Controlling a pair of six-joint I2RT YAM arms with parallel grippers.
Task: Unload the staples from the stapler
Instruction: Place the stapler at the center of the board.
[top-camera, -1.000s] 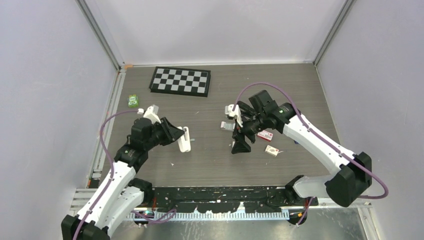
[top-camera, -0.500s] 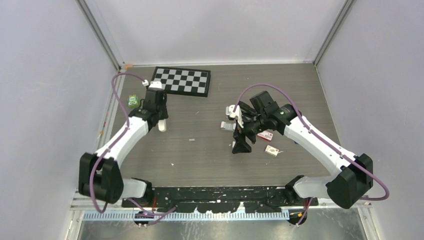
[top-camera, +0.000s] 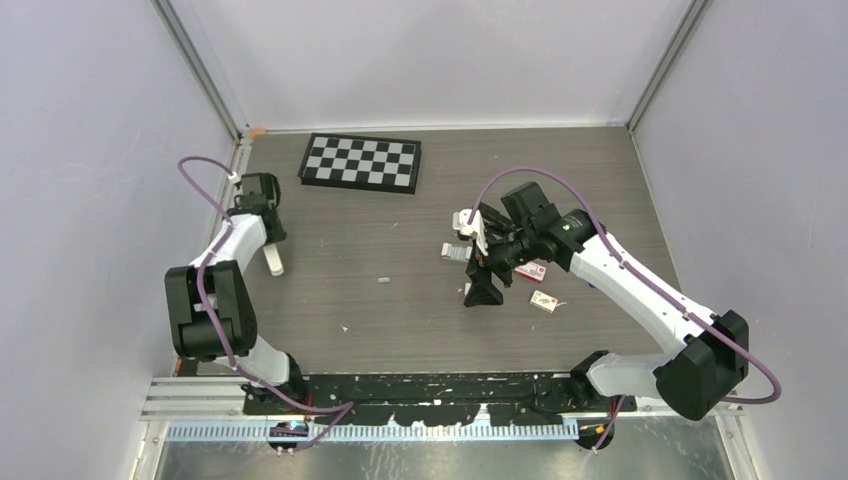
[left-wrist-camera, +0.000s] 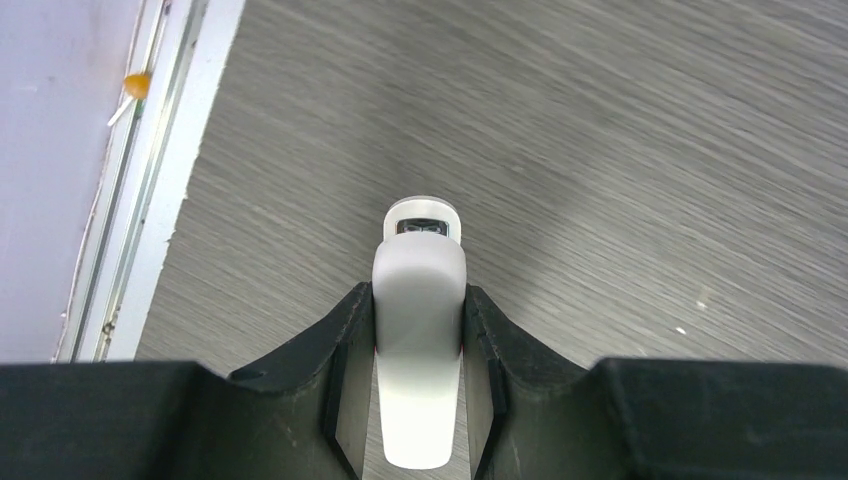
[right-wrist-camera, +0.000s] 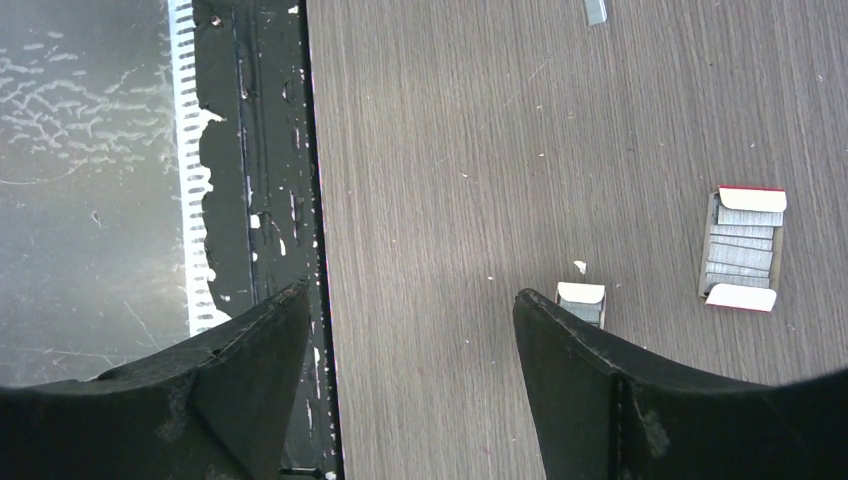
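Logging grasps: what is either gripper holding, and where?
Left gripper clamps the small white plastic stapler across its sides; right gripper is open, empty.

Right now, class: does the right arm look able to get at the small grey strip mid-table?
Probably yes. The right gripper is open and empty, the small grey strip lies unobstructed ahead of it, and the left gripper, holding the stapler, is far off.

1. The stapler (left-wrist-camera: 420, 330) sits clamped between the left fingers (left-wrist-camera: 345, 350), above the left edge of the surface (top-camera: 420, 330).
2. A checkerboard (top-camera: 361, 162) lies at the rear, left of centre.
3. A staple strip (top-camera: 383, 280) lies near the middle.
4. Four staple boxes lie around the right fingers (top-camera: 484, 294): one (top-camera: 455, 252) behind-left, one partly hidden just left, two (top-camera: 531, 271) (top-camera: 544, 301) to the right.
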